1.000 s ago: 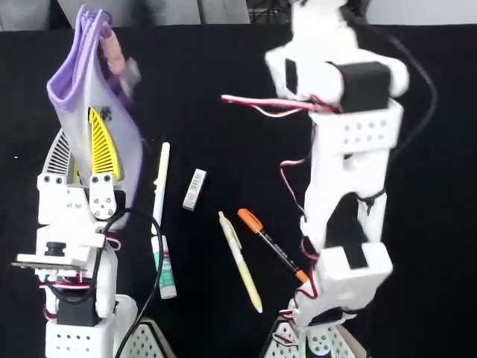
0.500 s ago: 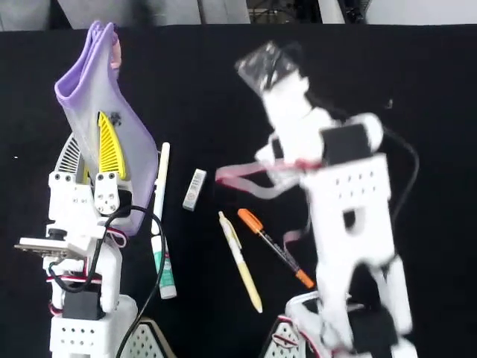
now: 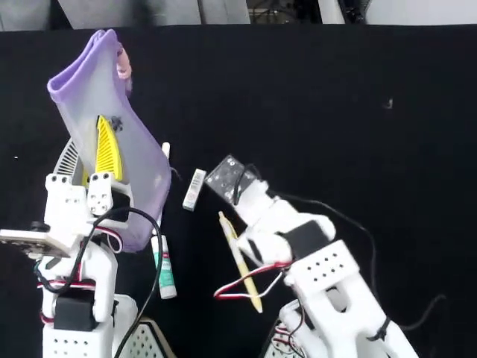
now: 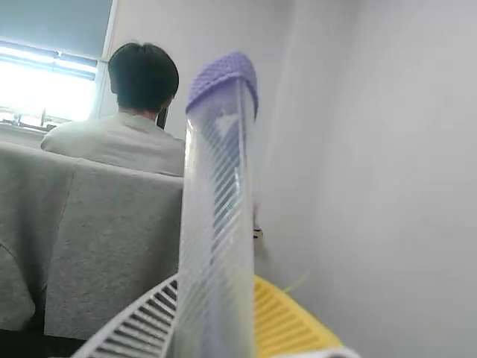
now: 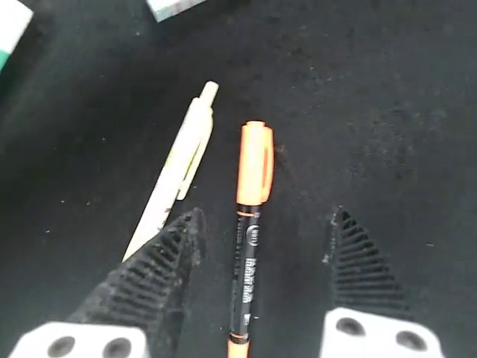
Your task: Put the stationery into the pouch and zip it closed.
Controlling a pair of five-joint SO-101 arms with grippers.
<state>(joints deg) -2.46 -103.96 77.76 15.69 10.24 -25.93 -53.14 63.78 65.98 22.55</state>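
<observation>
Left gripper point(image 3: 100, 160) is clenched on the pouch point(image 3: 112, 149), holding it upright off the table point(image 3: 335, 89) with the purple rim up, presumably so items can drop in from above. Right gripper point(image 5: 264, 224) is released, jaws spread either side of the orange marker point(image 5: 253, 171), which lies flat beside the pouch on the right arm's side, with the cream pen point(image 5: 179, 186) between the two; it looks lined up for a straight-down pick. Eraser point(image 3: 194, 189) and white-green pen point(image 3: 162, 261) lie nearer the pouch, not yet loaded.
</observation>
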